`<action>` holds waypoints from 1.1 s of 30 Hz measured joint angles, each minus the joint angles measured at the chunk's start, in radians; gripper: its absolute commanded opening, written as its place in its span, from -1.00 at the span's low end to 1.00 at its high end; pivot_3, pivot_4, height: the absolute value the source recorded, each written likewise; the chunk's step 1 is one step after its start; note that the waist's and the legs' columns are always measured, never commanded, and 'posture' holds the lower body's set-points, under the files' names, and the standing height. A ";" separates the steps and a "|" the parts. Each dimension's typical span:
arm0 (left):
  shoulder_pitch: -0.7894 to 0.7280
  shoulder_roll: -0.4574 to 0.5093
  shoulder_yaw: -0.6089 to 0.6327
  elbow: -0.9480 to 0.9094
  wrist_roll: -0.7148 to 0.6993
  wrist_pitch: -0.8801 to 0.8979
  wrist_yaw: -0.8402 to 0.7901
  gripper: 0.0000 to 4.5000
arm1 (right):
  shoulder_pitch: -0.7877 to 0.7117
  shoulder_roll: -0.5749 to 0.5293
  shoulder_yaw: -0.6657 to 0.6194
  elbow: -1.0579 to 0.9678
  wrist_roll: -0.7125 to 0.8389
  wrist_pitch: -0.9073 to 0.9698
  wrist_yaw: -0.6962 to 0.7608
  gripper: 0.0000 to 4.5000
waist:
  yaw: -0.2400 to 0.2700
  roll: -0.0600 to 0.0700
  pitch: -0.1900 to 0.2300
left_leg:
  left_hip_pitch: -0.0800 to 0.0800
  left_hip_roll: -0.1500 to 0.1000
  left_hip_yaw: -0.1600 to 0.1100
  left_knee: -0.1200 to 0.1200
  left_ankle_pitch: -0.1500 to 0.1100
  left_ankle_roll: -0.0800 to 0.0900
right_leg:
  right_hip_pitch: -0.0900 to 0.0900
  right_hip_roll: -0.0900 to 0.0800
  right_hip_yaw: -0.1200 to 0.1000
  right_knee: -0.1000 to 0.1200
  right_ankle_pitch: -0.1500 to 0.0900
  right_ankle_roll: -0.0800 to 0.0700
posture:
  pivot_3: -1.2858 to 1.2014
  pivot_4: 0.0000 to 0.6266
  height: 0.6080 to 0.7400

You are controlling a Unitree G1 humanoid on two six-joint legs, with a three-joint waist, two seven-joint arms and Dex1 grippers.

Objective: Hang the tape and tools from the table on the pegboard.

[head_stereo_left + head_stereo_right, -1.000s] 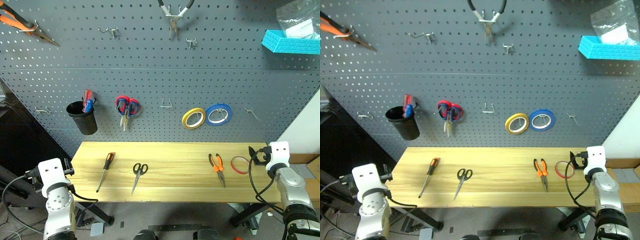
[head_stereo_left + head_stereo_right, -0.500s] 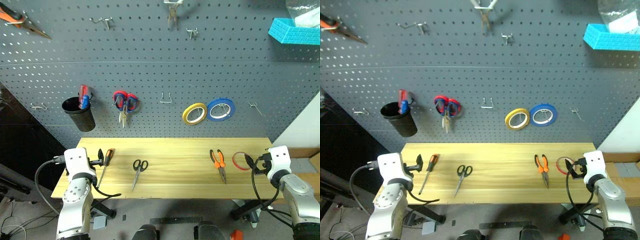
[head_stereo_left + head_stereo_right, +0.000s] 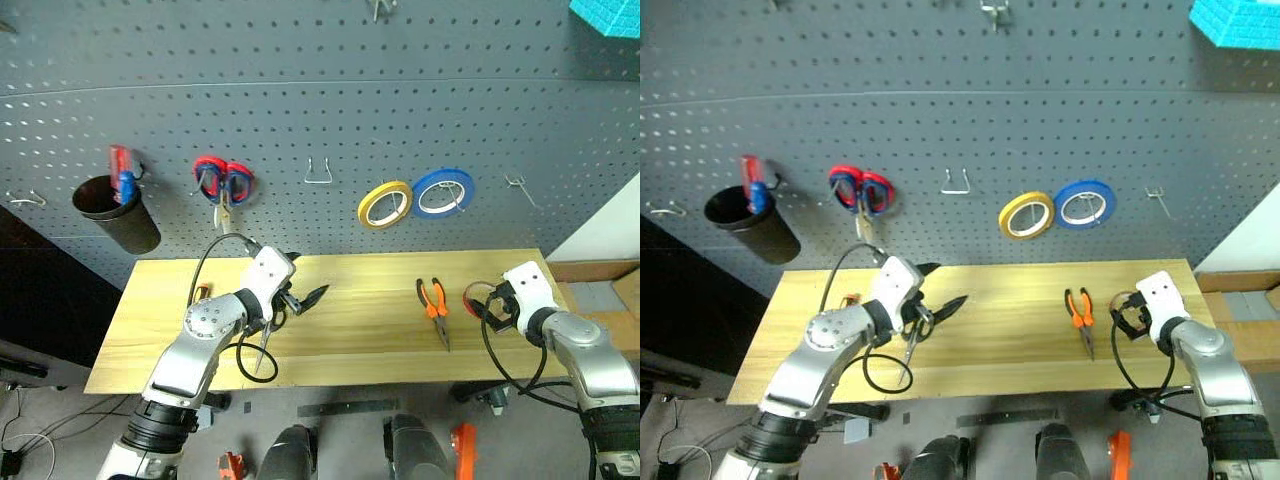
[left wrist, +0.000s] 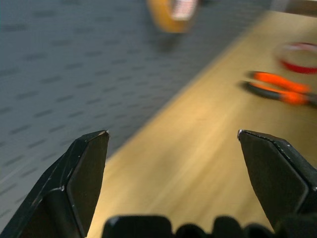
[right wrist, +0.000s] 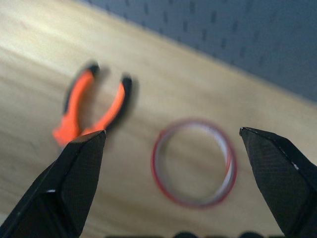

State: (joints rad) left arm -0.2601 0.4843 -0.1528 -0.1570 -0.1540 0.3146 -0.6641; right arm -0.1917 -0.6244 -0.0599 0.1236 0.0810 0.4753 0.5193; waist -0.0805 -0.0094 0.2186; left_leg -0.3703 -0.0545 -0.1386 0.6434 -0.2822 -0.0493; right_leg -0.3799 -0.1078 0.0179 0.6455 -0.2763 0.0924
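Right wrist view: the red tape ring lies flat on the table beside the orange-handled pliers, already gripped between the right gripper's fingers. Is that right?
Not quite. In the right wrist view the red tape ring lies flat on the table beside the orange-handled pliers, but it is not gripped: the right gripper is open, its fingers spread wide and apart from the ring.

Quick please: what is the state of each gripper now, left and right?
Left gripper: open, holding nothing.
Right gripper: open, empty, facing the red tape ring.
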 measured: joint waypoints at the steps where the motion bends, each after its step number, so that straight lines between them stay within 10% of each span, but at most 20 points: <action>1: -0.021 -0.001 -0.010 0.002 -0.008 0.000 -0.034 0.98 | -0.029 -0.003 0.021 0.045 -0.012 0.010 0.009 1.00 | -0.003 0.000 0.006 | -0.004 0.000 0.000 0.002 0.000 0.000 | -0.004 0.000 0.000 0.001 0.000 0.000 | -0.10 -0.10 1.00; 15: -0.135 0.059 -0.099 0.006 -0.085 0.026 -0.330 0.98 | -0.349 -0.008 0.180 0.549 -0.134 -0.119 0.154 1.00 | -0.015 -0.006 0.064 | -0.013 0.000 0.002 0.004 0.001 0.000 | -0.012 -0.001 0.000 0.001 0.002 0.002 | -0.07 0.01 1.00; 29: -0.130 0.069 -0.106 0.003 -0.050 0.000 -0.335 1.00 | -0.515 -0.003 0.243 0.836 -0.190 -0.206 0.279 -0.98 | -0.008 -0.013 0.067 | -0.012 0.000 0.001 0.007 0.003 -0.004 | -0.010 -0.001 -0.001 0.002 0.003 0.003 | -0.06 -0.09 1.00; 33: -0.130 0.069 -0.106 0.003 -0.046 -0.012 -0.338 1.00 | -0.526 0.006 0.236 0.861 -0.187 -0.205 0.278 -0.99 | -0.008 -0.014 0.067 | -0.012 0.000 0.001 0.008 0.003 -0.004 | -0.009 -0.001 -0.001 0.002 0.003 0.003 | -0.08 -0.12 1.00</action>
State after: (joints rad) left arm -0.3905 0.5536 -0.2584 -0.1539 -0.1995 0.3026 -1.0024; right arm -0.7175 -0.6189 0.1756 0.9850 -0.1058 0.2706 0.7970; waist -0.0882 -0.0235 0.2851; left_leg -0.3826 -0.0548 -0.1379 0.6517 -0.2796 -0.0533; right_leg -0.3892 -0.1085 0.0172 0.6474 -0.2732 0.0955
